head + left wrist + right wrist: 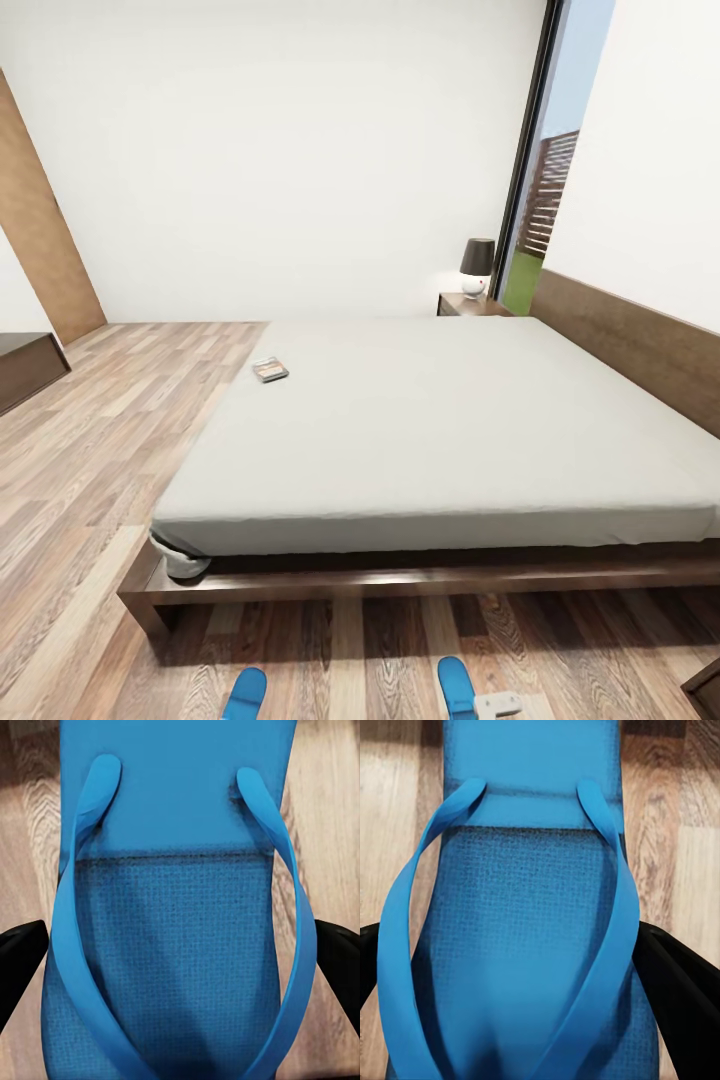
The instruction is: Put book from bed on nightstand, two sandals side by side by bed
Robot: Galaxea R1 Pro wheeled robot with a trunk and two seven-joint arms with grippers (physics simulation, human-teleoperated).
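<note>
L gripper [180,967]: its two dark fingers [19,960] sit apart, one each side of a blue sandal [176,945], flanking the straps; they hold it up. R gripper [521,975]: same story, black fingers [679,990] spread either side of the other sandal [529,945], holding it up.

Rest placed relative to the bed [440,430], biggest first:

- Bedroom floor [80,470]: wood planks, running along the bed's L side and in front of its near edge. White walls behind and to the R.
- Bed: pale grey mattress on a dark brown platform frame; low wood headboard [630,340] along its R side in head view. Mattress cover bunched at the near-L corner.
- Window [545,170]: tall, dark-framed, beyond the bed's far-R corner; grass and a brown slatted fence outside.
- Low dark cabinet [25,370]: well apart from the bed, across the floor on the L.
- Nightstand [470,304]: dark brown, just beside the bed's far-R corner, at the headboard end. Lamp [477,265] w/ dark shade stands on it.
- Sandals in head view: both held up above the floor by the grippers, in front of the bed's near edge, heels toward it, apart from each other. One [245,694] near the L corner, one [457,686] nearer the middle, w/ a pale gripper part just beside it.
- Book [269,370]: small, dark cover, flat on the mattress near the bed's L edge, toward the far end.
</note>
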